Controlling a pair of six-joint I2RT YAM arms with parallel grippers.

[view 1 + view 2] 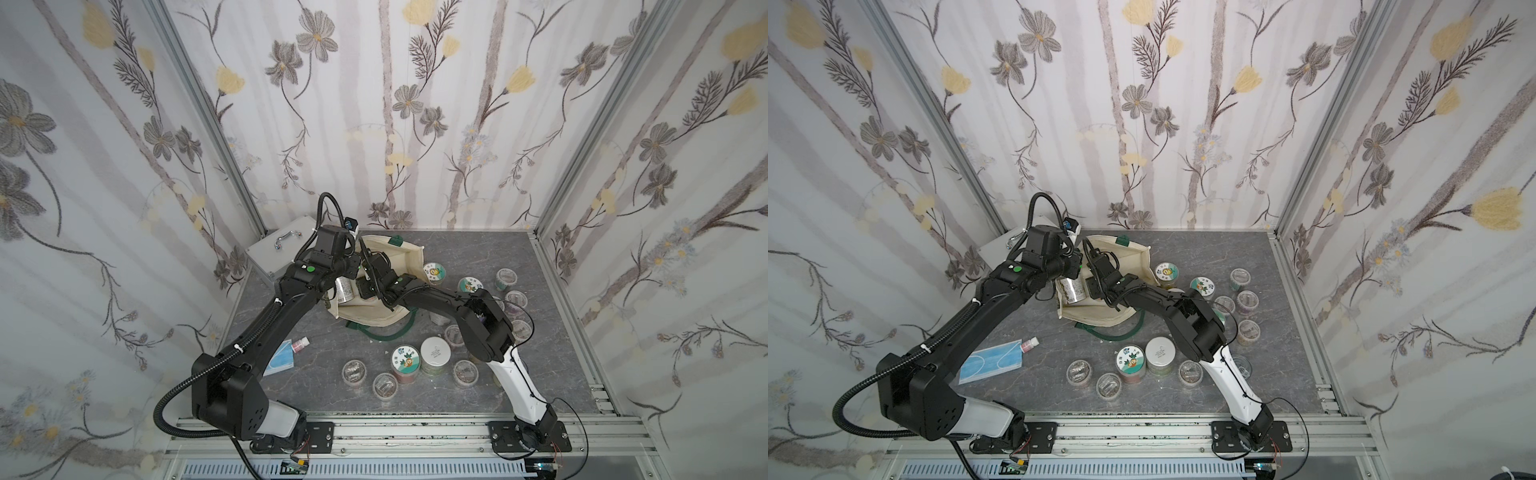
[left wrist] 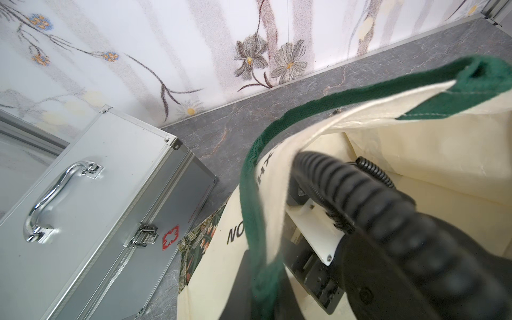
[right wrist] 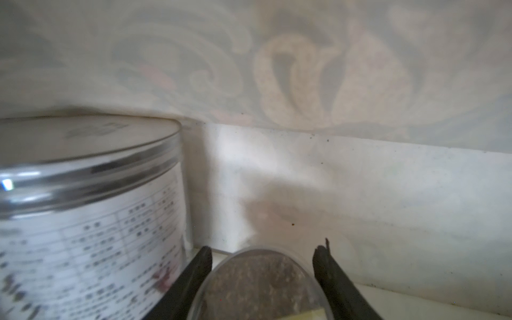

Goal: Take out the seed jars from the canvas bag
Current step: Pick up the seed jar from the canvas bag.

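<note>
While right pincer (image 3: 262,249) clasps seed jar (image 3: 260,285), left pincer (image 1: 353,254) clenched, canvas bag (image 2: 219,279) reads "NO"

you've got two mostly black, boxy arms, left arm (image 1: 262,324) and right arm (image 1: 486,328), each with a white link (image 1: 515,378) near its black bolted base plate (image 1: 500,436). the left one carries a ribbed black conduit (image 1: 159,415) tied on with white zip ties (image 1: 237,346). note the green dots (image 1: 309,269) on the forearms, and that the right gripper (image 3: 263,255) has dark tapered fingers (image 3: 332,277).

Small jar (image 3: 260,279): cut off by frame edge.
Tall jar (image 3: 91,221): label blurred.
Jars (image 1: 452,333) at 4 o'clock of canvas bag (image 1: 405,255): overlapped by right arm (image 1: 484,328).
</note>
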